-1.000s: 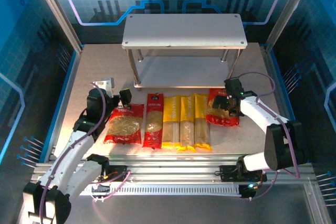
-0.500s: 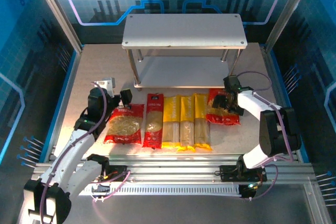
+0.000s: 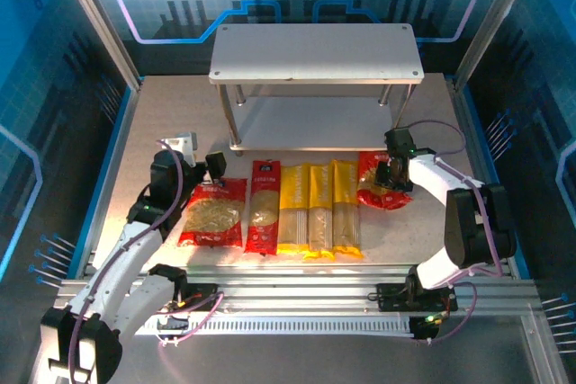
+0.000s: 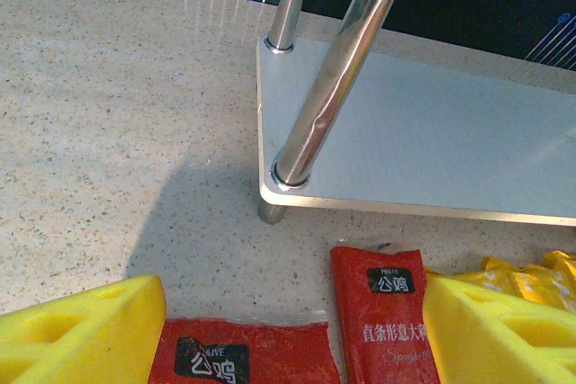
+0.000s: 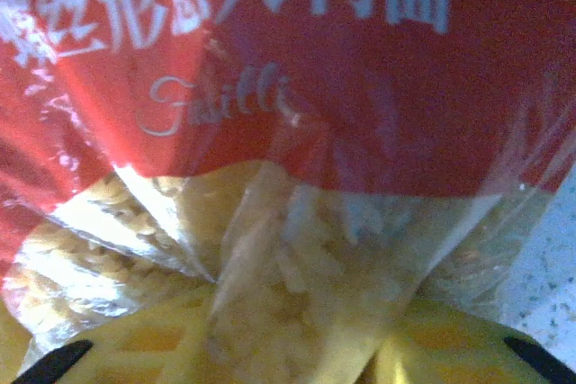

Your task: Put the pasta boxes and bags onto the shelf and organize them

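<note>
A two-tier grey shelf [image 3: 315, 51] stands at the far middle of the speckled worktop [image 3: 171, 114], both boards bare. Six pasta packs lie flat in a row just in front of it. From the left edge towards the right they are the left-hand red bag [image 3: 213, 211], a narrow red pack [image 3: 264, 205], three yellow spaghetti packs [image 3: 320, 209] side by side, and the right-hand red bag [image 3: 382, 184].

The left gripper [image 3: 205, 173] hovers over the far end of the left-hand red bag. In the left wrist view its yellow fingers [image 4: 81, 330] are spread wide, with nothing between them but the top of that bag [image 4: 243, 357] and the narrow red pack [image 4: 382, 330] below.

The right gripper [image 3: 393, 174] sits on the right-hand red bag near the shelf's front right leg. Close up, the bag's clear film [image 5: 315, 69] looks bunched between the yellow pads [image 5: 450, 348], so the fingers appear to be pinched on it, though the view is tight.
</note>
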You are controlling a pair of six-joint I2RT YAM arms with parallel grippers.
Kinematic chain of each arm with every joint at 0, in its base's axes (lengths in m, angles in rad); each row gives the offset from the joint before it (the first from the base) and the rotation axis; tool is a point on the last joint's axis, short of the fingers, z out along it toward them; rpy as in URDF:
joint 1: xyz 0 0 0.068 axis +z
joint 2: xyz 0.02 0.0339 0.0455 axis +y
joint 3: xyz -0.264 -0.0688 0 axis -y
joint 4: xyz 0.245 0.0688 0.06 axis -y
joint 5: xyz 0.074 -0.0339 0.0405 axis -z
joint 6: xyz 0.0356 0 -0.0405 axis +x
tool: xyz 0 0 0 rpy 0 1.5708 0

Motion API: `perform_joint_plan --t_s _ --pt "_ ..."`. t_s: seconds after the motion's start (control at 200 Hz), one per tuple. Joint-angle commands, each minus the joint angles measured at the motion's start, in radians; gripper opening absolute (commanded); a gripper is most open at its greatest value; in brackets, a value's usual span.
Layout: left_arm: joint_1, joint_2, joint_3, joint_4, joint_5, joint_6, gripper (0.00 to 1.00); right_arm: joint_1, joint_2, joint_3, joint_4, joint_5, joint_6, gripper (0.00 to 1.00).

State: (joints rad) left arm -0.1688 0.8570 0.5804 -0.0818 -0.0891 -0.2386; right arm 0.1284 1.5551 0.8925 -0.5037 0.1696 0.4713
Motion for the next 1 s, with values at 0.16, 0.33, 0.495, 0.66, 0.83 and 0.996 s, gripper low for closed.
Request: perform_joint_plan --t_s 0.16,0.33,0.495,0.66,0.83,0.996 --pt "-0.006 -0.003 0.002 0.011 0.012 -0.023 0.74 -0.01 -0.021 -0.007 -0.037 -0.068 -0.023 0.15" --pt "-0.006 -0.003 0.007 0.007 0.017 -0.021 0.72 -0.009 -0.054 -0.007 -0.057 -0.078 -0.034 0.0" --pt "-0.006 -0.003 0.01 0.004 0.017 -0.022 0.71 -0.006 -0.102 -0.007 -0.068 -0.09 -0.057 0.0" --pt "-0.006 -0.003 0.012 0.004 0.016 -0.027 0.71 -0.004 -0.164 -0.033 -0.067 -0.09 -0.074 0.0" --pt "-0.006 -0.004 0.013 0.0 0.017 -0.028 0.71 -0.003 -0.22 -0.033 -0.078 -0.085 -0.091 0.0" --pt "-0.006 -0.004 0.013 0.004 0.016 -0.033 0.71 0.009 -0.295 -0.026 -0.104 -0.075 -0.106 0.0"
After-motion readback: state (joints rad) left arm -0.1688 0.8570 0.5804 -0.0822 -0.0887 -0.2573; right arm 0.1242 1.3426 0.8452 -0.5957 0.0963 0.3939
